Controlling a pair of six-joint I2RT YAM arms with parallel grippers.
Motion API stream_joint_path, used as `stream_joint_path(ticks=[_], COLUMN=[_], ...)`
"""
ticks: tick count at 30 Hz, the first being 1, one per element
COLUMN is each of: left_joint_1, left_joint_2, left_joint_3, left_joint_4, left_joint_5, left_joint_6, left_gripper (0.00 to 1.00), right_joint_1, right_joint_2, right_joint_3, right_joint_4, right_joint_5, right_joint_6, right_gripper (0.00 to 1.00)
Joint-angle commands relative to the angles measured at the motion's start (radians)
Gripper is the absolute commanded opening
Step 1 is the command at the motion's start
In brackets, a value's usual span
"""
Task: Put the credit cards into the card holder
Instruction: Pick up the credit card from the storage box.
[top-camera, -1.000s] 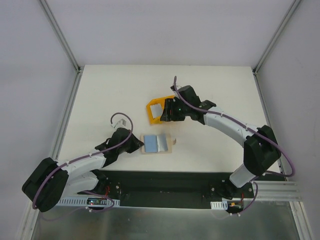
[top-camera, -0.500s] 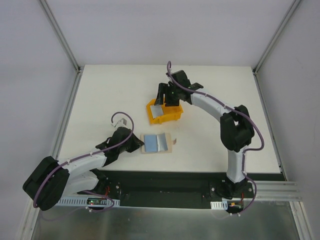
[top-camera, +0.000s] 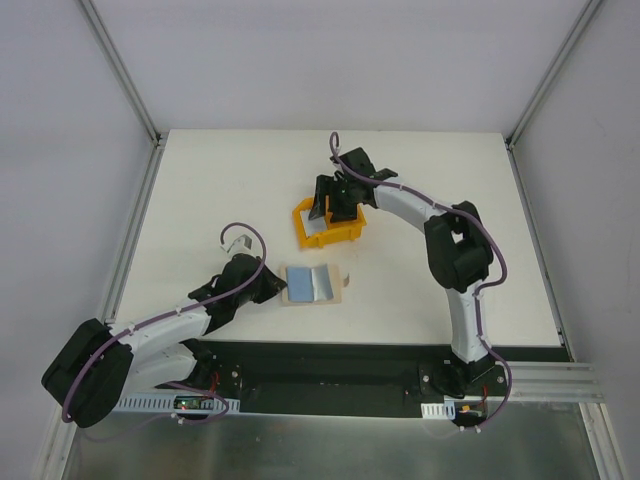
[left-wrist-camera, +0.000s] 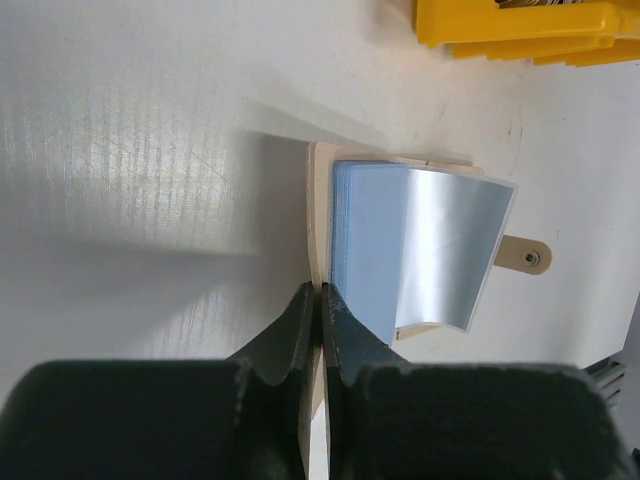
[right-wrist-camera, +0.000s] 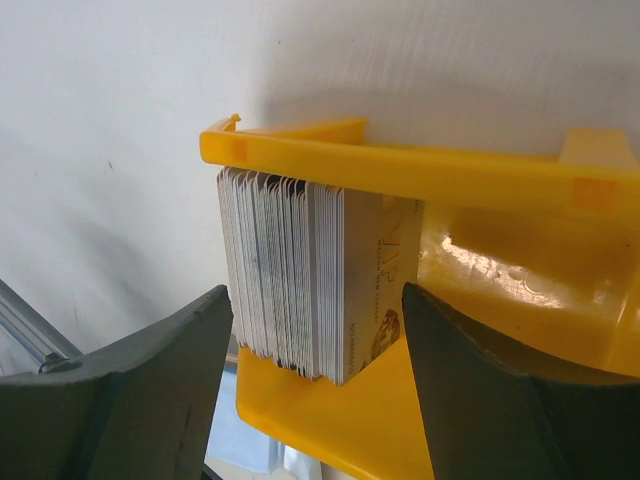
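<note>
Credit cards (right-wrist-camera: 285, 290) are standing on edge as a tight stack in the yellow bin (right-wrist-camera: 400, 165), directly between the right fingers (top-camera: 336, 203). These fingers are standing wide apart, one on each side of the stack, and are holding nothing. The card holder (left-wrist-camera: 318, 200) is lying unfolded on the counter (left-wrist-camera: 150, 150), just ahead of the left fingers (left-wrist-camera: 320, 300), which are pressing fully together and pinching its near beige edge. To my judgement the picking step is in hand. For the next move, the right fingers are needing to go lower and close on the outermost card only, not the whole stack, while the left ones are holding the card holder flat
</note>
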Motion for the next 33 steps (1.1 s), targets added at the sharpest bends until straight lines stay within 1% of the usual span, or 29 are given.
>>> stream_joint_path(ticks=[1,8,12,17,33], left_joint_1=[-0.006,-0.006,-0.006,-0.006,-0.006], left_joint_2=[-0.006,0.031,0.049,0.077,0.126], left_joint_3=[0.017,0.019,0.019,0.028,0.05], left_joint_4=[0.008,0.051,0.068,0.068,0.07], left_joint_5=[-0.024,0.014,0.027,0.042,0.068], left_joint_6=[0.021,0.036,0.033,0.033,0.031], left_gripper=[0.0,0.0,0.0,0.0,0.0], right_joint_1=[-0.001,-0.002,-0.002,-0.002,-0.004], right_joint_2=[0.016,0.028,0.024,0.007,-0.022], right_joint_3=[0.04,0.037,0.034,0.029,0.014], right_joint_4=[0.012,0.024,0.024,0.024,0.028], right_joint_5=[-0.062,-0.111,-0.118,-0.122,-0.113], right_joint_6=[-0.01,-0.004,-0.006,-0.01,-0.017], right_gripper=[0.72,0.71,0.68,0.59,0.36])
